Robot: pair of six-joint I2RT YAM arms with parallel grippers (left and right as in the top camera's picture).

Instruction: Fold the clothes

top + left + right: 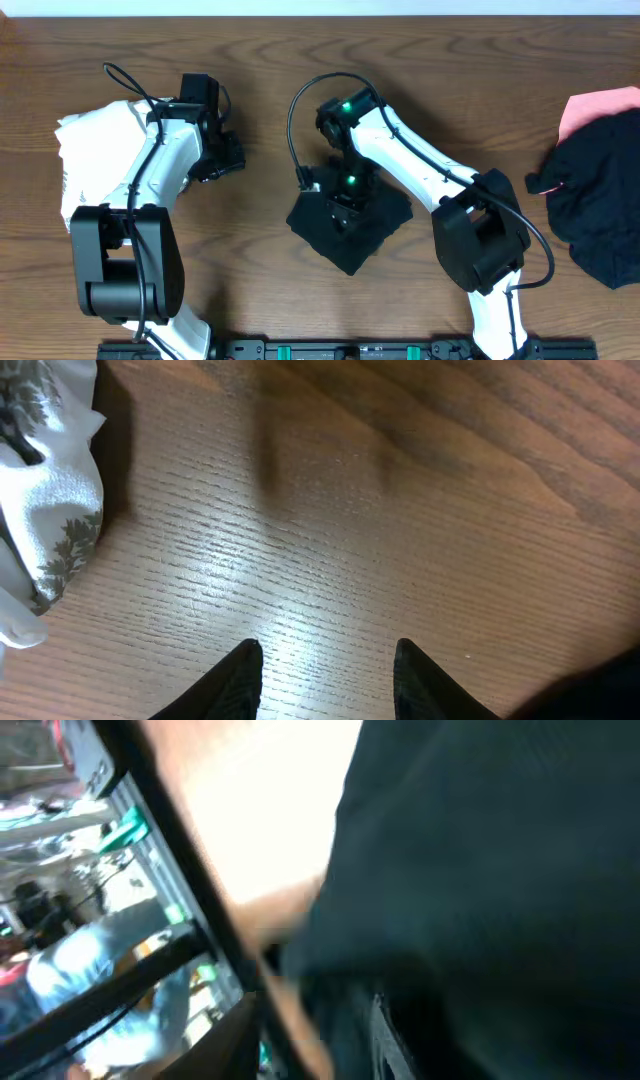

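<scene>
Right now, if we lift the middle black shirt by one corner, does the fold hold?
Probably not: the black shirt is soft fabric with uneven edges, so it would likely droop and unfold. It lies low and thin: likely light. Pushed, it would probably bunch rather than slide.

The overhead view is evenly, softly lit and sharp throughout, with only faint shadows on the counter point(260, 60). In the left wrist view a pale glare streaks the wood grain just above the dark, out-of-focus fingers point(235, 685), and the white printed garment point(50, 510) casts a soft shadow to its right (its brightest folds look nearly washed out). The right wrist view is smeared with blur, the counter blown out to a white-orange glow and the black shirt point(500, 870) a featureless dark mass.
</scene>
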